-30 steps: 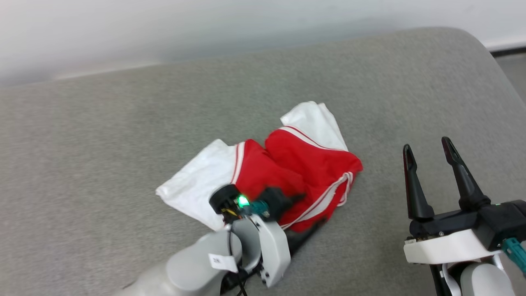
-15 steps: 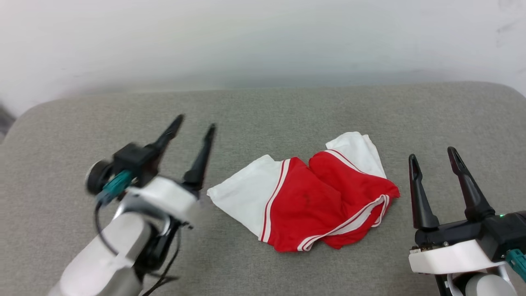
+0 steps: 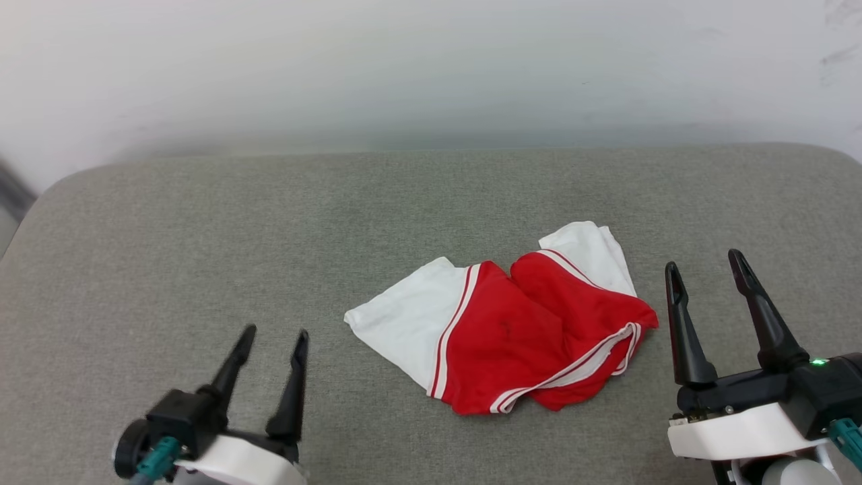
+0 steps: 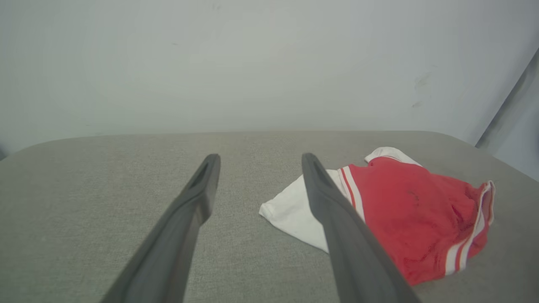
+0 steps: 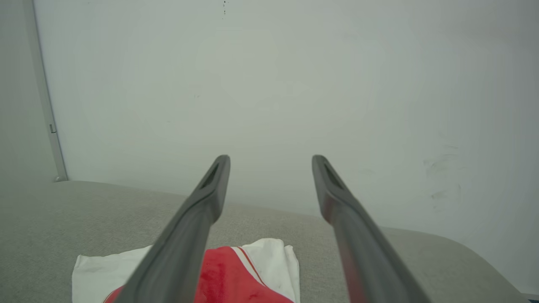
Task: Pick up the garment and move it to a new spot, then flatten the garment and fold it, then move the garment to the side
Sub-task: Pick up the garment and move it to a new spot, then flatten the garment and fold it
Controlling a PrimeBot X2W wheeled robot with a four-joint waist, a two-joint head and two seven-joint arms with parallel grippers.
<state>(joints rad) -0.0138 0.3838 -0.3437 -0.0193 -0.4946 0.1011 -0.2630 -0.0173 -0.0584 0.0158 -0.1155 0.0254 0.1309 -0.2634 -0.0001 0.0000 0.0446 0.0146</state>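
Note:
The garment, red with white sleeves and red-white striped trim, lies folded into a small bundle on the grey cushioned surface, right of centre; its lettering is hidden. My left gripper stands open at the lower left, well clear of the cloth, with nothing between its fingers. My right gripper stands open at the lower right, just right of the bundle's edge. The left wrist view has the garment to the right of the left gripper. In the right wrist view the garment lies low, under the right gripper.
A pale wall runs behind the surface's far edge. The surface's rounded corners show at far left and far right. Bare grey fabric stretches left of the bundle.
My left gripper has drawn off the garment and back to the lower left, leaving the bundle lying free. The camera has shifted too. The right gripper has stayed where it was, open.

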